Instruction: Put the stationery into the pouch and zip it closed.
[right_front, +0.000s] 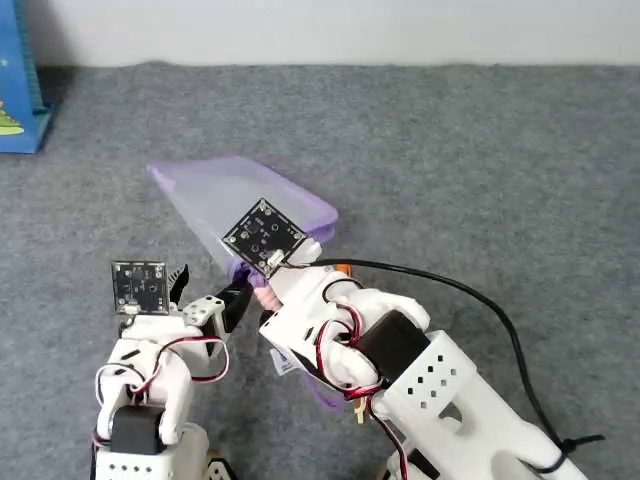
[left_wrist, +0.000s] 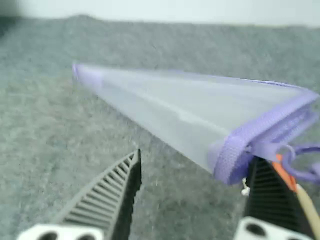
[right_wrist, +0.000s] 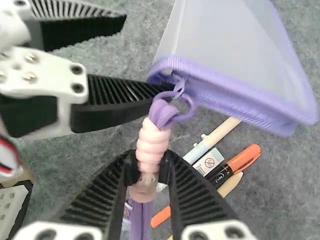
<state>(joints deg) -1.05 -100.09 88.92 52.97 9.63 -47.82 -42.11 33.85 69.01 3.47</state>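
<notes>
The translucent purple pouch (right_front: 240, 195) is lifted off the grey carpet at its zipper end, which points toward the arms. My right gripper (right_wrist: 149, 157) is shut on the pink and purple zipper pull cord (right_wrist: 152, 135), which hangs from the pouch's corner (right_wrist: 170, 75). My left gripper (left_wrist: 196, 157) is open beside that corner, with one finger (right_wrist: 120, 100) close to the zipper end and the pouch's edge (left_wrist: 235, 150) between its jaws. An orange marker (right_wrist: 240, 160), a white pen (right_wrist: 207, 145) and a pencil (right_wrist: 230, 185) lie on the carpet next to the pouch, under its edge.
A blue box (right_front: 18, 80) stands at the far back left by the white wall. The right arm's black cable (right_front: 480, 300) trails over the carpet on the right. Open carpet stretches behind and to the right of the pouch.
</notes>
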